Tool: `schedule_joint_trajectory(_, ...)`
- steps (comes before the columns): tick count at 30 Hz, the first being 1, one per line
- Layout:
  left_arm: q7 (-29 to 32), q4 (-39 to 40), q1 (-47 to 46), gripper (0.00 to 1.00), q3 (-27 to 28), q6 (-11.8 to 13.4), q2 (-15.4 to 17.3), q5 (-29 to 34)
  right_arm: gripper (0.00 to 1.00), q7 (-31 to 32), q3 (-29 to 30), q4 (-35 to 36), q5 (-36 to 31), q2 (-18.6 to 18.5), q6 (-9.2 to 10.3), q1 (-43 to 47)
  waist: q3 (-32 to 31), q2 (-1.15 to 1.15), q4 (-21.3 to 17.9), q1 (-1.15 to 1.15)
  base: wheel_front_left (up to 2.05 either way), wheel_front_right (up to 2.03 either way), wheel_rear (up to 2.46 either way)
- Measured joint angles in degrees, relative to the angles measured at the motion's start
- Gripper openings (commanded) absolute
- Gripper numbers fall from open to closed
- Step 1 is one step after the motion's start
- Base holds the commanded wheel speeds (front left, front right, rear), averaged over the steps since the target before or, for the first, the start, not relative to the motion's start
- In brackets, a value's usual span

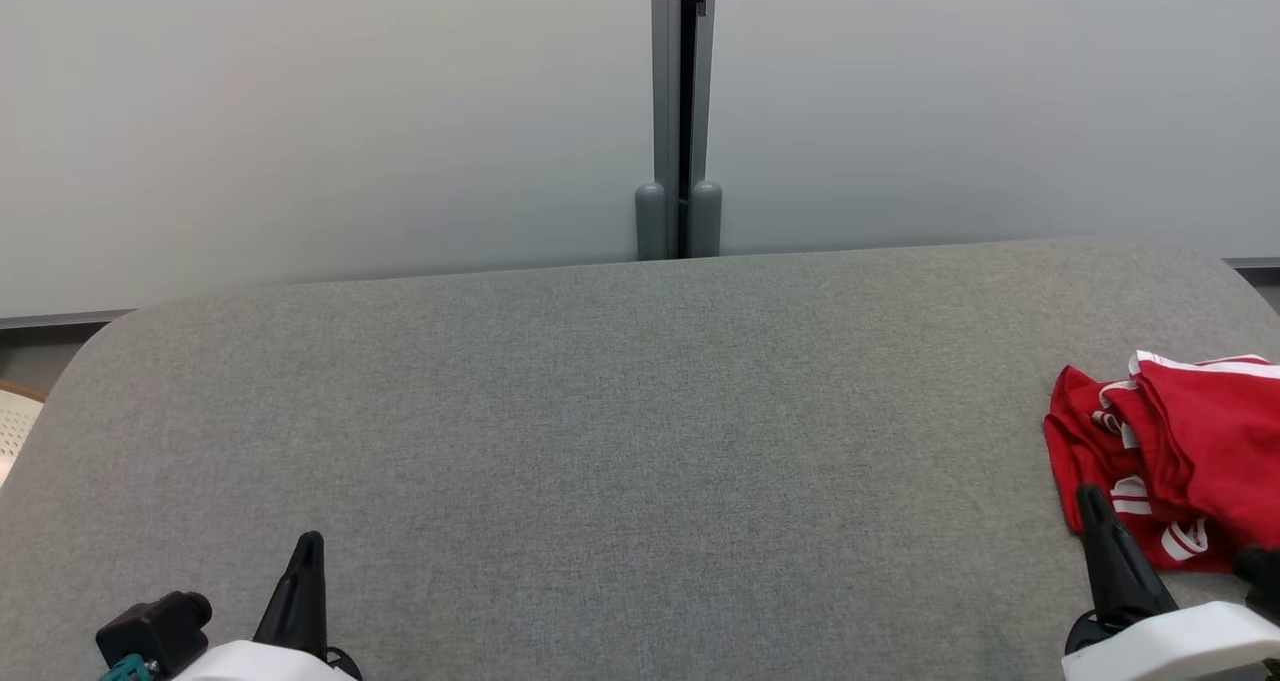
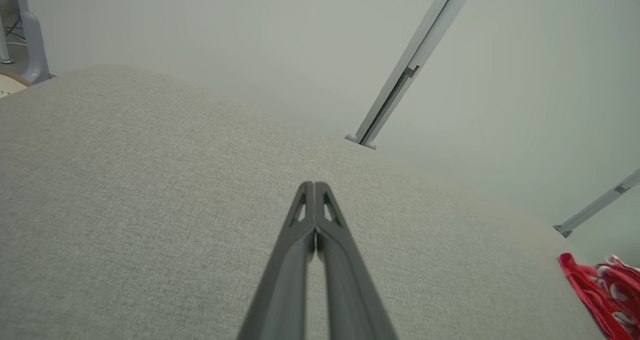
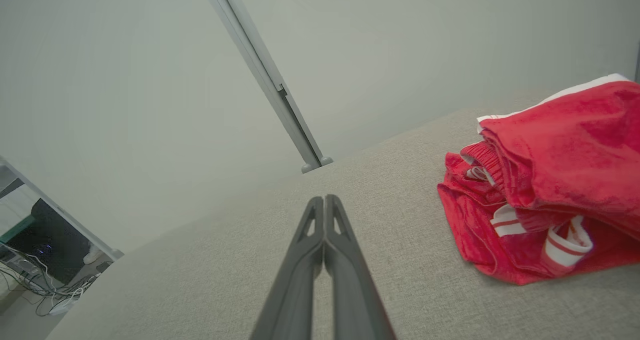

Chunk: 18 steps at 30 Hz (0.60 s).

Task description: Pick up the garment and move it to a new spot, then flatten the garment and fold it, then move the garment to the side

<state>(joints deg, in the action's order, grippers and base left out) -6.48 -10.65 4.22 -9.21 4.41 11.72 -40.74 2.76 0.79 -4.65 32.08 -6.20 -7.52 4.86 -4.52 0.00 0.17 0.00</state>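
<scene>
A folded red garment with white stripes (image 1: pixel 1180 451) lies at the right edge of the grey padded table (image 1: pixel 620 431). It also shows at the right of the right wrist view as the red garment (image 3: pixel 555 190) and at the lower right corner of the left wrist view as the garment (image 2: pixel 605 290). My right gripper (image 1: pixel 1095 496) hovers at the lower right, shut and empty, its tip just in front of the garment's near left edge. My left gripper (image 1: pixel 310 541) sits at the lower left, shut with nothing in it, far from the garment. Both pairs of fingers (image 2: pixel 315 205) (image 3: pixel 325 215) are pressed together.
A pale partition wall with a grey upright post (image 1: pixel 680 111) stands behind the table's far edge. A beige chair edge (image 1: pixel 18 416) peeks past the table's left corner. Cables and dark equipment (image 3: pixel 45 260) lie on the floor beyond the table.
</scene>
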Motion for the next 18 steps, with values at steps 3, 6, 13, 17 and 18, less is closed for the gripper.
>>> schedule_joint_trajectory(3,0.55,-0.22,-0.22,0.00,0.73,-0.62,-0.38,-2.38,0.00,0.27,0.22,-0.31,2.64,0.10,0.01,-0.50,0.13,0.00,0.00,0.00,0.00,0.00,0.00)
schedule_joint_trajectory(6,1.22,-0.42,-0.66,0.00,1.37,-1.15,-0.79,-4.66,0.00,0.32,0.43,-0.73,5.25,0.25,0.01,-0.85,0.27,0.00,-0.01,0.00,0.00,0.00,0.00)
schedule_joint_trajectory(13,2.29,-0.64,-1.48,0.00,2.74,-1.92,-1.57,-8.91,0.00,0.78,0.82,-1.60,10.24,0.54,0.02,-1.69,0.54,0.00,-0.02,0.00,0.00,0.00,0.00)
schedule_joint_trajectory(17,2.94,-0.78,-2.22,0.00,3.49,-2.64,-1.96,-11.54,0.00,0.83,1.10,-2.07,13.34,0.80,0.02,-2.37,0.72,0.00,-0.02,0.00,0.00,0.00,0.00)
schedule_joint_trajectory(18,3.01,-0.79,-2.33,0.00,3.71,-2.89,-2.04,-12.23,0.00,0.86,1.22,-2.12,14.17,0.87,0.02,-2.60,0.76,0.00,-0.03,0.00,0.00,0.00,0.00)
